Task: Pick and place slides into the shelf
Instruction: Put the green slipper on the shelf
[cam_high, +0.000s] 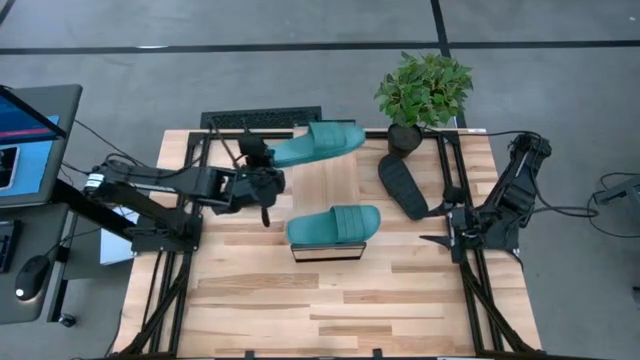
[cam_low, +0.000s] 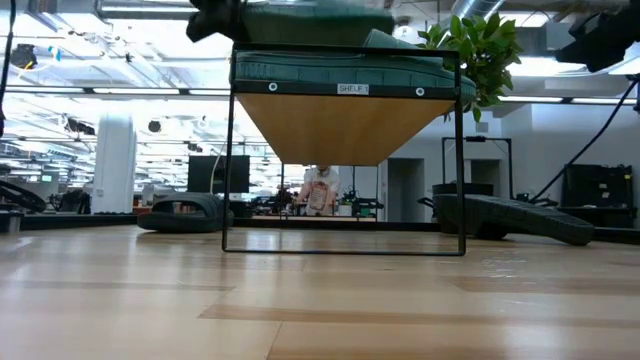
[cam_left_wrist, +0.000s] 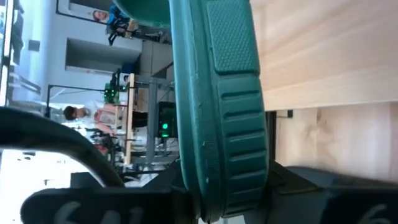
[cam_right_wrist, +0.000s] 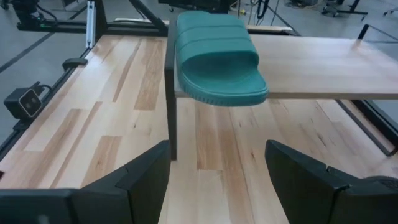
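At table centre, shelf: light-wood top on thin dark legs; one teal slide already lies on its near end, toe overhanging the edge.
Left gripper: pinched on the heel end of a second teal slide, held above the far end of the shelf; the wrist view shows that slide filling the frame with the dark fingers pressed to its sides.
Right gripper: fingers spread and holding nothing, waiting at the right side of the table, facing the shelf and the placed slide.
Step in hand: carrying the second teal slide to the shelf; placement not yet done.
Next move calls for: lowering it flat onto free shelf top beside the first without nudging that one, then letting go.
Count, teal slides: two, one placed and one held.
Count, black slides: two, one on the table right of the shelf near the plant, the other seen only in the low view on the table at left.
Count, shelf: one.
Other: potted plant at the table's far right corner.
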